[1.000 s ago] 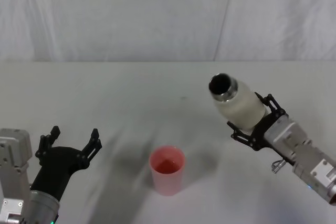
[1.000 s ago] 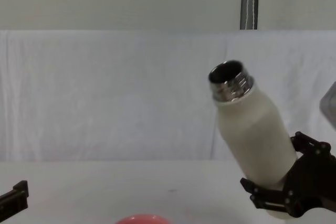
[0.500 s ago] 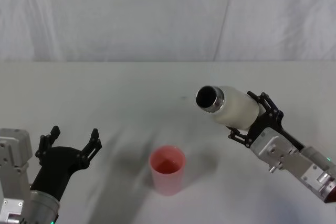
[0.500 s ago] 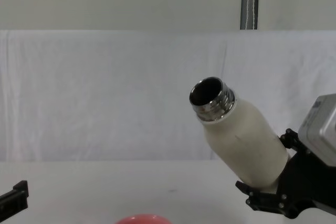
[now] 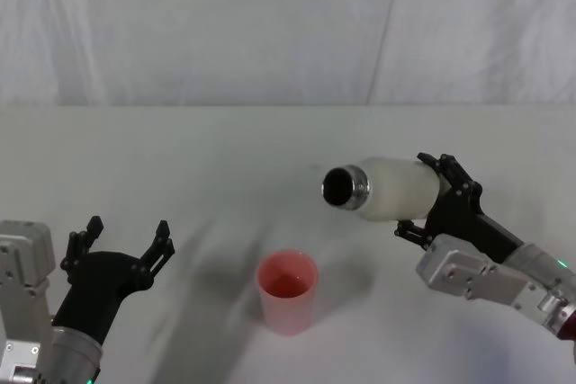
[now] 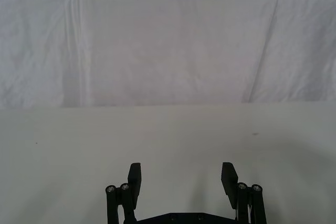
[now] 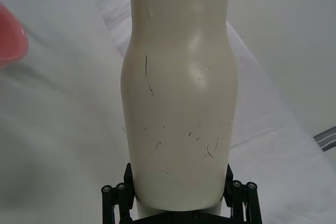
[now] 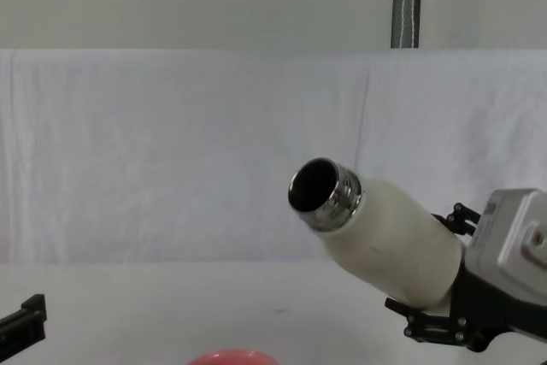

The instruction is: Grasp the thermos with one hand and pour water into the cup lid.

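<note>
1. Two grippers are on record. Our right gripper (image 5: 430,200) is clamped on the lower body of the thermos (image 5: 396,189), its black fingers (image 7: 116,198) on either side of the cream shell. Our left gripper (image 5: 124,240) sits low near the front left corner of the desk (image 5: 180,150), fingers (image 6: 134,178) spread wide and holding nothing.
2. Thermos position: held in the air over the right half of the desk, clear of the surface. It touches only the fingers of our right gripper.
3. Thermos long axis: lying close to level in the head view, base at the right in the gripper, neck at the left. In the chest view the thermos (image 8: 389,241) is tilted, the mouth end a little higher than the base.
4. Pointing: the open silver neck (image 5: 345,187) faces toward the left side of the desk and somewhat toward us; we look into its dark mouth (image 8: 311,185) from the chest view.
5. Cup lid (image 5: 287,291): upright on the desk near the middle of the front edge, open side up. It stands below and left of the thermos mouth, not under it, and apart from both grippers.
6. We see no water leaving the mouth.
7. Shell surface in the right wrist view: thermos (image 7: 178,108) carries fine dark scratches.
</note>
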`<state>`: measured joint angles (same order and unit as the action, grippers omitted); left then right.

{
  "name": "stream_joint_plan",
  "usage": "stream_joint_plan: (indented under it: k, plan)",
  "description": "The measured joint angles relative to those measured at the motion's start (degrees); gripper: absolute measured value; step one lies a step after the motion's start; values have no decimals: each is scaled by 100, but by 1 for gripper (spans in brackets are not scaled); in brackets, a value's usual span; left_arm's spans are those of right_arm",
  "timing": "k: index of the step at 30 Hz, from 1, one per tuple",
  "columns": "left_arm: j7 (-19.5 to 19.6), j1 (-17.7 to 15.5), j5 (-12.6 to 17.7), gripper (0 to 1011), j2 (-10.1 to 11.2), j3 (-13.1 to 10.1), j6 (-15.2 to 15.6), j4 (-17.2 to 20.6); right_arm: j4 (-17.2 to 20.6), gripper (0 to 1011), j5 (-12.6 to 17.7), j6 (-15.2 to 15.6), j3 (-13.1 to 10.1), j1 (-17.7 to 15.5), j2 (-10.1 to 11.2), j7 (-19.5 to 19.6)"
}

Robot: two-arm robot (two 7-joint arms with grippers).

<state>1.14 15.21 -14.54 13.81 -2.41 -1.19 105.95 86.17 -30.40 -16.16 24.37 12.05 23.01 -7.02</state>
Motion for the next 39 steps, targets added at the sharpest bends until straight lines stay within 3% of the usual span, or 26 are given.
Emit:
stream_joint_plan:
  k: [12,39]
  plan:
    - [0,0,0,1001,0,0,0,0,-90,958,-616,33,204,92,80,380]
    - [0,0,0,1001,0,0,0,0,-334,958,-1298,191,526,287,103,851]
